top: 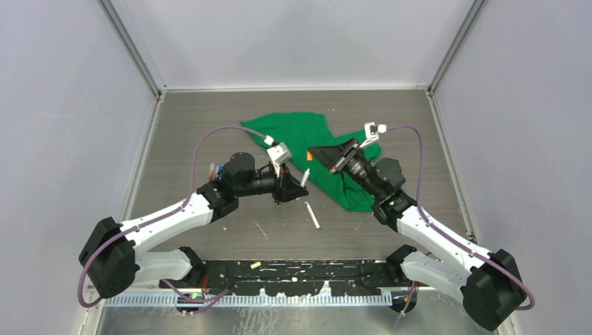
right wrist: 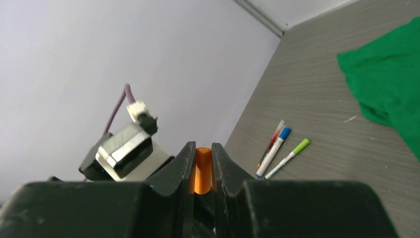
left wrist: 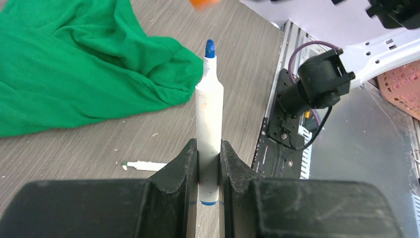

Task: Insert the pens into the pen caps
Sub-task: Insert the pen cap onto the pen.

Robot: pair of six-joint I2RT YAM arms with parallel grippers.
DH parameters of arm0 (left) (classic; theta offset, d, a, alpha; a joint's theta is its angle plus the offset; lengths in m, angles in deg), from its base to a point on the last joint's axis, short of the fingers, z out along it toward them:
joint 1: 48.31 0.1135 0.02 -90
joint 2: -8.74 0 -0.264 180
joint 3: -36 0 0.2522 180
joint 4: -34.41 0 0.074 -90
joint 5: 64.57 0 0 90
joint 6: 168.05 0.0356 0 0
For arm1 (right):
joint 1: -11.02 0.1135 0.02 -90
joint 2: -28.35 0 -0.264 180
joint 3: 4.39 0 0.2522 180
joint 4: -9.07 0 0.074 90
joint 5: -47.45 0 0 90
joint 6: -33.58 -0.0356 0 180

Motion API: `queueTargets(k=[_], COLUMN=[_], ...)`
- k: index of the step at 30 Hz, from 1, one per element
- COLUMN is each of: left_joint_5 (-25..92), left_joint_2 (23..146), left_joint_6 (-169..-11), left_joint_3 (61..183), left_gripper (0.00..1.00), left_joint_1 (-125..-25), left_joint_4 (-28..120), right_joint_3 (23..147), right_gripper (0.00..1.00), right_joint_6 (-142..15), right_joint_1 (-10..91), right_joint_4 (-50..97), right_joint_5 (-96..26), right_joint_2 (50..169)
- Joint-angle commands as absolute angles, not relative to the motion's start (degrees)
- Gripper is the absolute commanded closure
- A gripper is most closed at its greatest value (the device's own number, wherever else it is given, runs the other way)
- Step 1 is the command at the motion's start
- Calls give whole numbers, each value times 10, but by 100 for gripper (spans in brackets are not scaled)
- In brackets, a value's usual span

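My left gripper point(left wrist: 209, 154) is shut on a white pen point(left wrist: 209, 114) with a bare blue tip that points away from the fingers. In the top view this gripper point(top: 293, 187) holds the pen point(top: 305, 176) well above the table. My right gripper point(right wrist: 202, 151) is shut on an orange cap point(right wrist: 202, 171). In the top view it point(top: 315, 153) hovers over the green cloth with the cap point(top: 308, 158) just beyond the pen's tip. The cap also shows at the top edge of the left wrist view point(left wrist: 204, 3). An uncapped green-tipped pen point(top: 311, 215) lies on the table.
A crumpled green cloth point(top: 307, 136) lies at mid-table under the right gripper. Three capped pens point(right wrist: 277, 148), red, blue and green, lie by the left wall, behind the left arm in the top view point(top: 213, 169). A small pale piece point(top: 255, 264) rests on the black base rail.
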State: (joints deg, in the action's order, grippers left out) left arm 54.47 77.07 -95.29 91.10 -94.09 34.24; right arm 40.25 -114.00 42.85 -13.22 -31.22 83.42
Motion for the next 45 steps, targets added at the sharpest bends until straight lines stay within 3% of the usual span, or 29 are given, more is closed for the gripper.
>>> queueTargets(k=[1,12,45], left_joint_5=[521,501,564], left_joint_2=[758,740,722], left_joint_6=[-955,-958,-1024], left_joint_3=[942,931,902], left_gripper=[99,99,100], left_joint_1=[-942,-942,-941], left_joint_4=[327,320,235], right_joint_3=[454,457,405], right_gripper=[99,99,100], right_joint_6=[-1051,-996,-1000], right_joint_1=[489,532,531], right_joint_4=[-81,-53,-134], right_joint_5=[-373,-442,-452], right_joint_2=[814,808,769])
